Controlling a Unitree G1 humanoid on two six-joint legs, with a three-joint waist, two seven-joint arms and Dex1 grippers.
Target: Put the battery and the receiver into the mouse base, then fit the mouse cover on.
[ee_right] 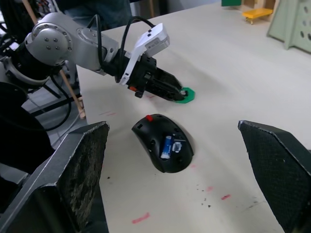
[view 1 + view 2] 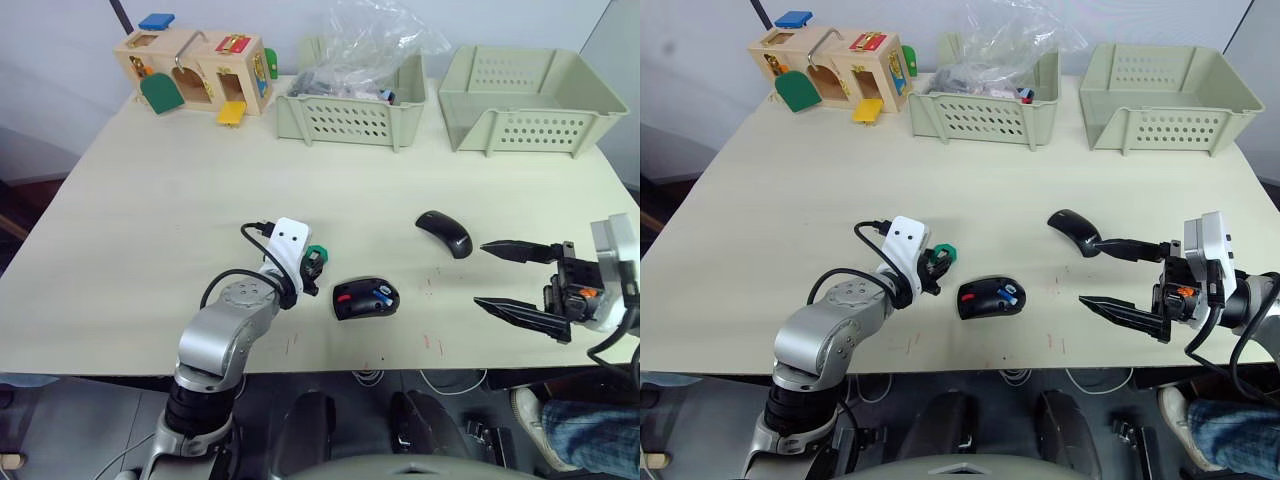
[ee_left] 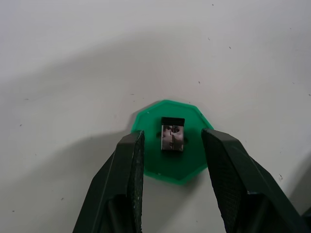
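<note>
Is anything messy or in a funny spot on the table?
Nothing looks spilled or broken. The mouse base lies open with the battery inside. Its cover lies apart, and the receiver sits on a green disc between the left fingers.

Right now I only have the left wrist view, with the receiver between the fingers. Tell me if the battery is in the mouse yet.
Observer: Yes, the blue battery lies in the open mouse base.
Operator: Give me the base's position from my left gripper.
Observer: It sits on the table just right of the left gripper, apart from the green disc.
Operator: Now find the cover.
Observer: The cover lies on the table farther right, near the open right gripper, not held.
</note>
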